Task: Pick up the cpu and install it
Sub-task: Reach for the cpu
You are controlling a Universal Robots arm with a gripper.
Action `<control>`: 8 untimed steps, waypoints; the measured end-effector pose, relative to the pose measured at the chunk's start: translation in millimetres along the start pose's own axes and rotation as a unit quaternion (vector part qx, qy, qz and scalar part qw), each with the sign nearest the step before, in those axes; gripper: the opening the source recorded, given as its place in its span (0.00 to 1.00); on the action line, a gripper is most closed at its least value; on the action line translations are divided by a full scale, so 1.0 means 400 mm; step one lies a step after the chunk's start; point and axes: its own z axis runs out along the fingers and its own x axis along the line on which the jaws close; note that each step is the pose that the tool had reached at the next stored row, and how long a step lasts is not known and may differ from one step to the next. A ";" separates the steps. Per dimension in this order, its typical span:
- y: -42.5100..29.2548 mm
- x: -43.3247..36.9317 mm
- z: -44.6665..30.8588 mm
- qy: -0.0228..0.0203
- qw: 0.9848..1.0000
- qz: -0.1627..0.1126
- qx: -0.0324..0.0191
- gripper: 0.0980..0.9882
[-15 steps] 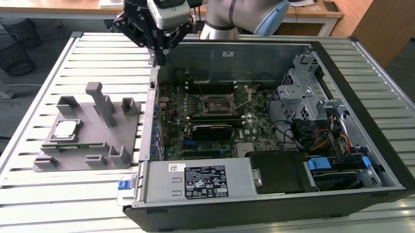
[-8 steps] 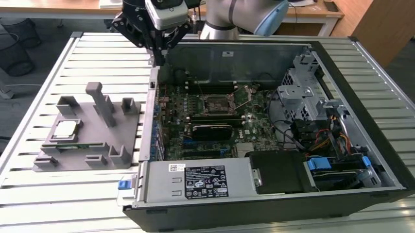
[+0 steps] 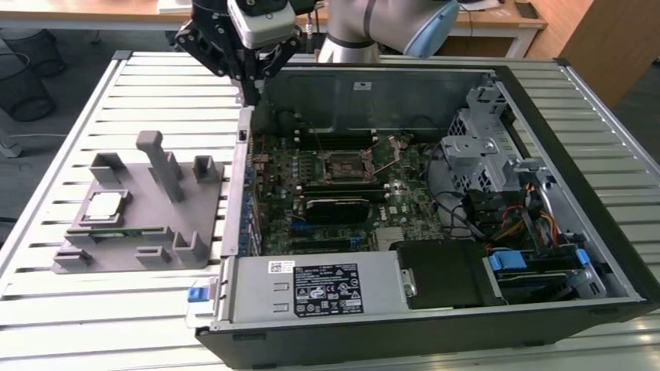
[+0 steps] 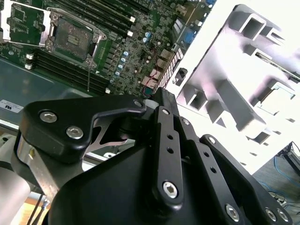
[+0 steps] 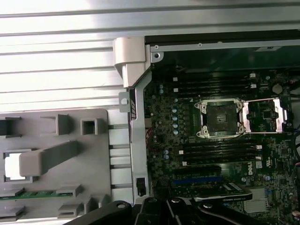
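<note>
In the exterior view the pincer (image 3: pixel 253 91) hangs at the upper left of the frame, above the upper left corner of the open computer case (image 3: pixel 413 344); its tips are drawn together on nothing. The second wrist view looks along its black links to the same clenched tip (image 4: pixel 157 96).

The cpu (image 3: pixel 103 205) lies flat in a pocket of the grey holder (image 3: pixel 134 259) at the left of the frame, on the slatted bench (image 3: pixel 62 116), well apart from the pincer. The first wrist view shows the cpu (image 5: pixel 12 165) as a bright square at lower left, partly covered by one of the holder's posts (image 5: pixel 47 157); in the second wrist view the holder (image 4: pixel 234 84) is washed to white at the right.

The socket (image 3: pixel 345 162) sits mid-frame on the green board in the exterior view. The first wrist view brings it closer; its metal lid (image 5: pixel 265 115) lies swung open beside the bare socket (image 5: pixel 219 118). The second wrist view gives the same open lid (image 4: pixel 21 21) and socket (image 4: pixel 75 40) at upper left.
</note>
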 end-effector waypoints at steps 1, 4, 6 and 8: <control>0.000 0.001 0.000 0.000 1.000 0.000 0.000 0.01; 0.000 0.003 0.001 0.000 1.000 0.000 0.000 0.01; 0.000 0.005 0.002 0.000 1.000 0.000 0.000 0.01; -0.001 0.007 0.002 0.000 1.000 0.000 0.000 0.01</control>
